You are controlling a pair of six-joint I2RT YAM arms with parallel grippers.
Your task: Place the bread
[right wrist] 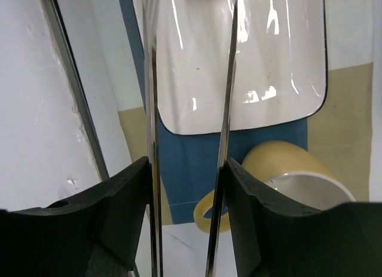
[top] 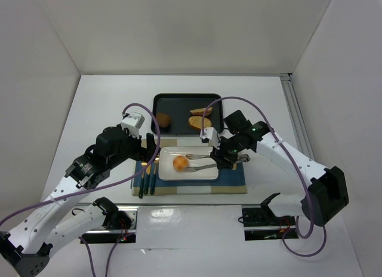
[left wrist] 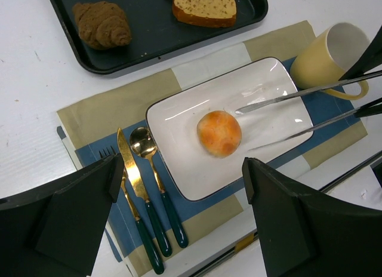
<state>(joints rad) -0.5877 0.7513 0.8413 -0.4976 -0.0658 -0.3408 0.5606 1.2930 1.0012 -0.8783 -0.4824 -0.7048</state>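
So the bread roll (left wrist: 219,132) was sitting on the white rectangular plate (left wrist: 179,119), roughly in the middle and a bit toward the left half in the overhead view. The plate lay on a blue and tan placemat (left wrist: 95,113) on the white table (top: 89,110).

The right gripper (right wrist: 188,181) had a pair of metal tongs (left wrist: 298,93) between its fingers (right wrist: 128,199). Each finger sat right against the outside of one tong arm, so it was pinching the tongs but not squeezing them together. The two arms stood apart, with their tips over the plate just to the right of the roll. I couldn't tell if either tip was actually touching it.

The left gripper (left wrist: 184,169) hovered over the back-left part of the placemat with its fingers (left wrist: 77,211) spread wide and nothing between them.

Other stuff:
- A yellow mug (left wrist: 325,59) stood upright just beside the plate's right end, and the tongs passed over it in the left wrist view
- A gold knife (left wrist: 132,169) and spoon (left wrist: 143,144) with dark green handles lay side by side left of the plate, with a fork mostly visible next to them
- Behind the placemat was a dark tray (top: 179,101) holding a brown croissant-shaped piece (top: 163,120) and two bread slices (top: 200,117)
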